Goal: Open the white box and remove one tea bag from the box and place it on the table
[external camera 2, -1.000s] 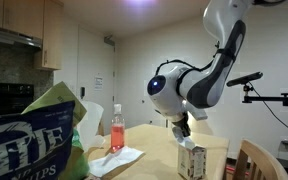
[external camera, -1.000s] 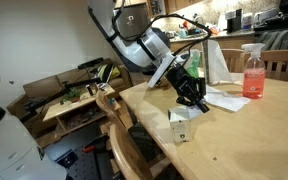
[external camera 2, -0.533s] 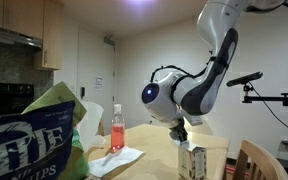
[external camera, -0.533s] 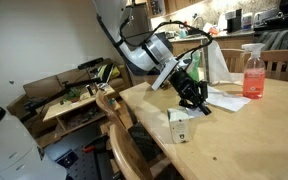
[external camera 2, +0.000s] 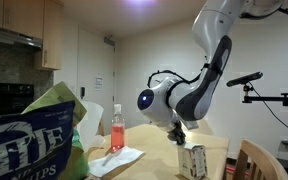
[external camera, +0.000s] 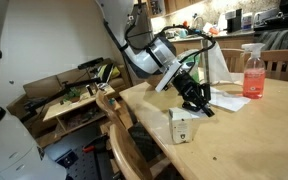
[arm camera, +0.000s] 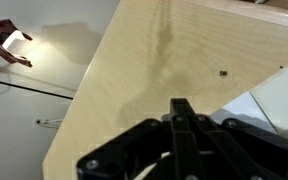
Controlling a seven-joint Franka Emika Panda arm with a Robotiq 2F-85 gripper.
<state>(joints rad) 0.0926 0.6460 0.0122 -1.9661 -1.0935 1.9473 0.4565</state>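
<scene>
The white box (external camera: pixel 181 126) stands upright near the table's (external camera: pixel 244 140) front corner; it also shows in an exterior view (external camera 2: pixel 193 160). My gripper (external camera: pixel 205 108) hangs just above and beyond the box, over the table, and shows beside the box's top in an exterior view (external camera 2: pixel 178 135). In the wrist view the gripper (arm camera: pixel 181 103) has its black fingers pressed together, and nothing shows between them. The pale wood of the table (arm camera: pixel 144 60) lies below it. No tea bag is in view.
A pink spray bottle (external camera: pixel 252 72) stands at the back beside flat white paper sheets (external camera: pixel 224 98); both show in an exterior view (external camera 2: pixel 117 128). A wooden chair (external camera: pixel 119 130) stands at the table's near edge. A cluttered low bench (external camera: pixel 69 100) is beyond it. A crisp bag (external camera 2: pixel 34 130) fills the foreground.
The arm has lowered the gripper slightly, still just beyond and beside the box's top. The box has moved slightly.
</scene>
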